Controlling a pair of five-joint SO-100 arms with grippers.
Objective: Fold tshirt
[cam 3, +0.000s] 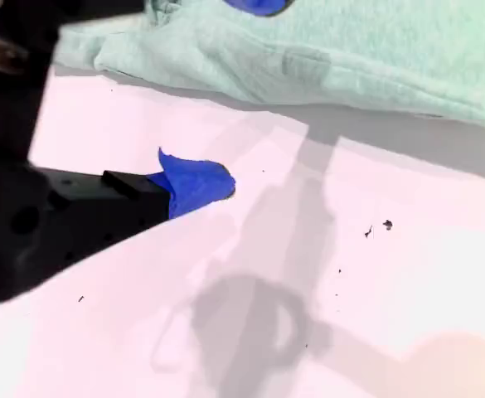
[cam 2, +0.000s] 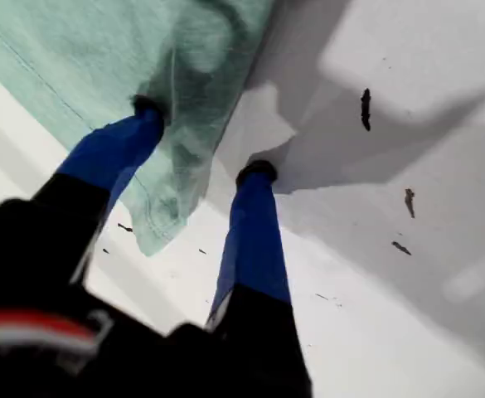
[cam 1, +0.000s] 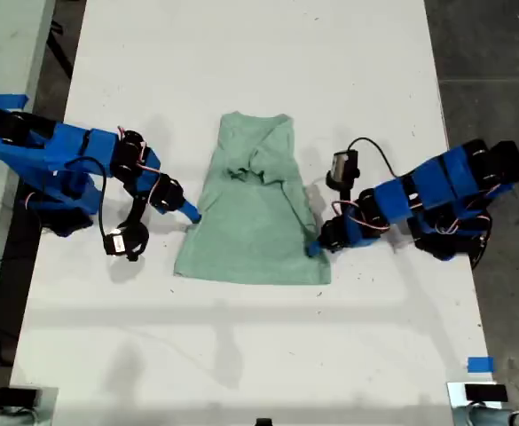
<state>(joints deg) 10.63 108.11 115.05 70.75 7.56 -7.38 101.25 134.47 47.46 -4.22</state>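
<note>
the tshirt [cam 1: 257,206] lies near the centre of a long white table [cam 1: 241,355], partly folded, with both sides turned inward and creases bunched near its upper middle; its lower hem is the widest part.

2 blue arms flank it, 1 at the exterior view's left and 1 at the exterior view's right. the wrist views do not settle which arm is which.

my first gripper [cam 2: 201,137] is spread apart: 1 blue finger [cam 2: 113,149] is tucked under a lifted fold of the tshirt [cam 2: 126,75], the other finger [cam 2: 254,232] rests on bare table just beside the cloth edge.

my second gripper [cam 3: 225,91] is also parted, 1 blue fingertip [cam 3: 194,184] on the table, the other against the cloth; nothing is clamped.

the tabletop shows small dark specks [cam 2: 365,106] and soft arm shadows. blue tape marks [cam 1: 479,364] sit near the table's edges. dark grey floor [cam 1: 490,62] borders the table at the exterior view's right.
</note>
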